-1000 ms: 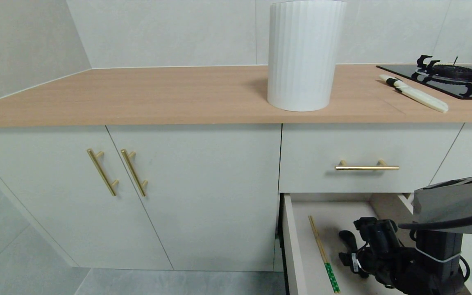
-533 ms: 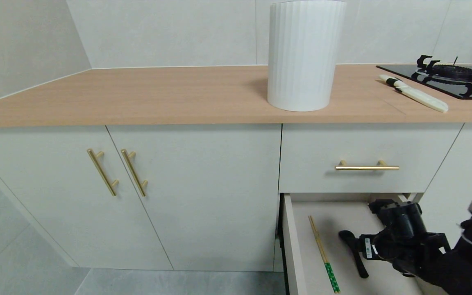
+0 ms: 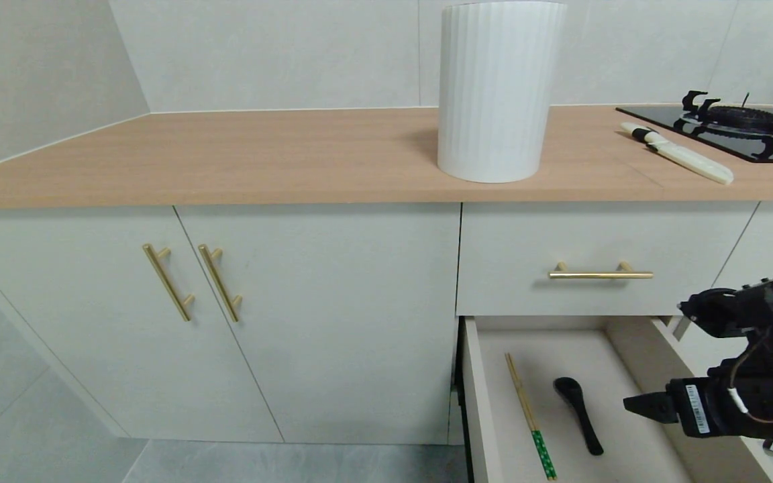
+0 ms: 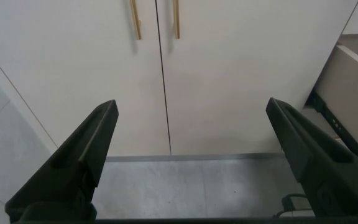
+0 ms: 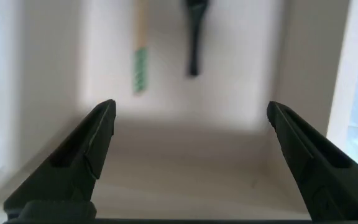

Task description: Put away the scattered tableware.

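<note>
The lower drawer (image 3: 477,396) stands pulled out at the lower right. In it lie a pair of wooden chopsticks (image 3: 531,416) with green ends and, beside them, a black spoon (image 3: 578,414). My right gripper (image 3: 636,405) hovers open above the drawer's right side, apart from both. Its wrist view looks down on the chopsticks (image 5: 140,50) and spoon (image 5: 194,37) past the open right gripper (image 5: 190,124). On the wooden counter (image 3: 259,157) a cream-bladed knife (image 3: 682,154) lies near the stove. My left gripper (image 4: 191,118) is open and holds nothing, low before the cabinet doors.
A tall white ribbed container (image 3: 494,90) stands on the counter above the drawers. A black gas stove (image 3: 742,124) sits at the far right. The shut upper drawer has a gold handle (image 3: 601,274). Two cabinet doors with gold handles (image 3: 192,282) are at the left.
My right gripper has risen out of the drawer and drawn back to the right. The black spoon now lies free on the drawer floor beside the chopsticks.
</note>
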### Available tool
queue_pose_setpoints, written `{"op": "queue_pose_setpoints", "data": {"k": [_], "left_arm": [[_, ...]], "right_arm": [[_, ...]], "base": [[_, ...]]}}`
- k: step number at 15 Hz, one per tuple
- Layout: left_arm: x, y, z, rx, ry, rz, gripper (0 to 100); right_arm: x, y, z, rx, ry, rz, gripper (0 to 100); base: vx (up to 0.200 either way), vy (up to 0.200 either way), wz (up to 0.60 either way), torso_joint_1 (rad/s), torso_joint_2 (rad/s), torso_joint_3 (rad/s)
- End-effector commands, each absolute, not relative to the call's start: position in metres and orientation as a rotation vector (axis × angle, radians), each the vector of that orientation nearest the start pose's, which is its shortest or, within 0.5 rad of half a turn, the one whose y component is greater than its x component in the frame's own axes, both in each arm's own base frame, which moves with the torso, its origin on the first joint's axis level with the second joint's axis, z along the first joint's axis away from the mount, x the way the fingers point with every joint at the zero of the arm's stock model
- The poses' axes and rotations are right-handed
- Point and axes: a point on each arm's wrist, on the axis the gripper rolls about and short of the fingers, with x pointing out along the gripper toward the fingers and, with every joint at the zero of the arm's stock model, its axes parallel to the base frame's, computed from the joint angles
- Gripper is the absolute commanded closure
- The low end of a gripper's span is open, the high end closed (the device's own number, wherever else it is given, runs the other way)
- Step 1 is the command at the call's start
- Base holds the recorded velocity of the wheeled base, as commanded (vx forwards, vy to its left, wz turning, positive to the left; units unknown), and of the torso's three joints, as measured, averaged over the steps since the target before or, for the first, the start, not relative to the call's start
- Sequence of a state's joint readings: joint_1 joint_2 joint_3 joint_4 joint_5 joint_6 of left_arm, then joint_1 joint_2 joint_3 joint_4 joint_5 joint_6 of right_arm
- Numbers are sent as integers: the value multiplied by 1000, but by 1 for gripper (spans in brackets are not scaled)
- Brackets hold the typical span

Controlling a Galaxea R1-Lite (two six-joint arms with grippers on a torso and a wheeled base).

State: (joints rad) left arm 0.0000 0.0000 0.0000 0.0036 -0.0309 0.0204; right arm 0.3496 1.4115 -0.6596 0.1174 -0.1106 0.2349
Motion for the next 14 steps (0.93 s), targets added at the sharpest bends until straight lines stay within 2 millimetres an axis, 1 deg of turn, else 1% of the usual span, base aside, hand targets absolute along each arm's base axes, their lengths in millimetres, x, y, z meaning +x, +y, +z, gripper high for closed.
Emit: {"op": "queue_pose_setpoints", "data": {"k": [1,4,13,14], "left_arm": [[-23,-1,75,12,3,-31,0],[-23,-1,75,11,3,-31,0],[-23,-1,75,11,3,-31,0],[-23,-1,75,11,3,-29,0]], "right_arm": [[158,66,192,35,747,212,0],[156,68,190,21,761,222,0],[155,71,183,-9,790,238,0],[155,72,180,-16,802,244,0]], "base": [[0,0,0,0,0,0],[0,0,0,0,0,0],[-200,0,0,1,0,3],[0,0,0,0,0,0]]}}
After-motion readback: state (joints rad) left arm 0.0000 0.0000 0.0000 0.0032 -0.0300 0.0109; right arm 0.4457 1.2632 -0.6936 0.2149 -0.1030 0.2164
